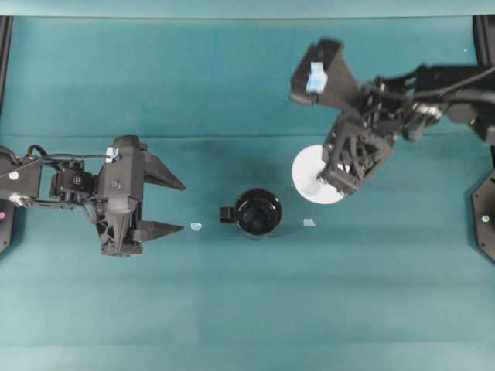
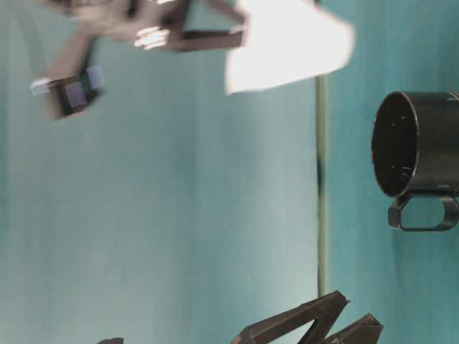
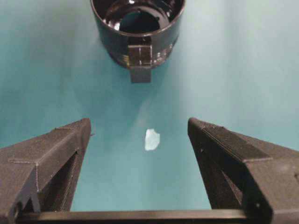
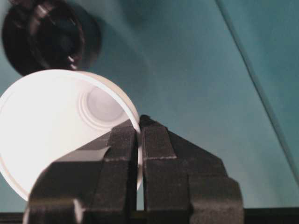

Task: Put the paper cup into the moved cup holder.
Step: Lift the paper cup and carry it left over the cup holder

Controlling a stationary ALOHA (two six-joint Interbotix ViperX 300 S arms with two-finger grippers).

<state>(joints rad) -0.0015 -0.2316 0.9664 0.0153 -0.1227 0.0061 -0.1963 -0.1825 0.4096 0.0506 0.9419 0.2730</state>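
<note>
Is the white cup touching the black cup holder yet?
Apart. The table-level view shows the paper cup held up in the air, with open teal background between it and the cup holder.

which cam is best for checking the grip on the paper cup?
Right wrist view: the right gripper pinches the paper cup by its rim wall, one finger inside, one outside. Overhead shows the cup partly hidden under the gripper. Table-level shows it overexposed and blurred. The left wrist view misses it.

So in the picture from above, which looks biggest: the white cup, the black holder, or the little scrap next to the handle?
1. paper cup, though it is lifted nearer the camera and partly hidden by the right gripper
2. cup holder, close behind, so unsure
3. scrap, clearly smallest
</note>
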